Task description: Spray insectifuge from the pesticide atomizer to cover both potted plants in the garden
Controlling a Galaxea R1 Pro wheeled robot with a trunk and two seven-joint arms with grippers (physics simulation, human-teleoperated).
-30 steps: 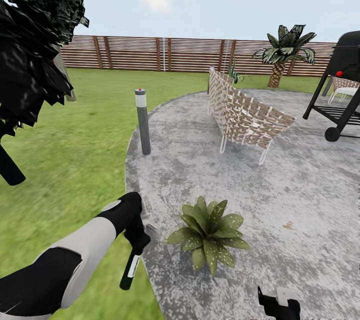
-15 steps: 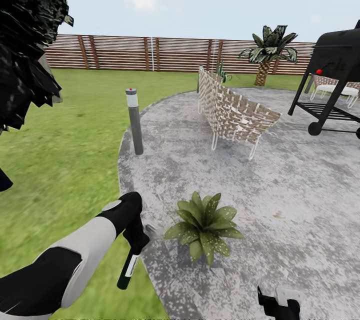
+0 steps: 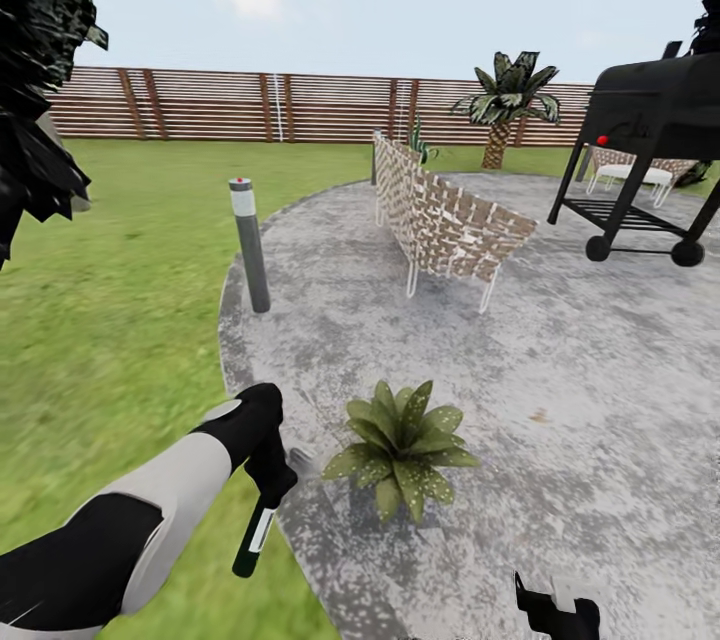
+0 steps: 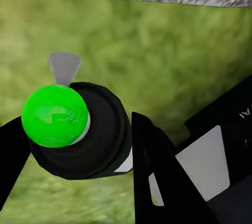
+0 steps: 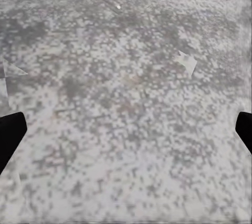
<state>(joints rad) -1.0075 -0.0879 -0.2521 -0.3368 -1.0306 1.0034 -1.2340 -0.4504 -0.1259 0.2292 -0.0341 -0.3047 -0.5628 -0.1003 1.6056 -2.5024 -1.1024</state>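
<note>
My left gripper [image 3: 270, 476] is shut on the pesticide atomizer [image 3: 254, 527], a slim dark bottle with a white band that hangs downward over the lawn's edge. In the left wrist view the atomizer [image 4: 100, 137] shows end-on with a bright green cap, and black fingers [image 4: 157, 174] press its sides. A small pale cone sits at its upper end. One potted plant [image 3: 400, 448], a low speckled rosette, stands on the patio just right of the bottle. My right gripper [image 3: 556, 610] is low at the front, open [image 5: 126, 132] over bare stone.
The round grey patio [image 3: 560, 370] borders the lawn [image 3: 110, 320]. A grey bollard lamp [image 3: 250, 245] stands at the patio's rim. Beyond are a woven chair [image 3: 440, 220], a black grill [image 3: 650, 140], a palm [image 3: 505, 100], the slat fence [image 3: 220, 105], and dark foliage [image 3: 35, 70] at left.
The whole view has swung to the right, so lamp, chair and palm slid left and more of the grill shows. The left arm holds the atomizer in the same pose.
</note>
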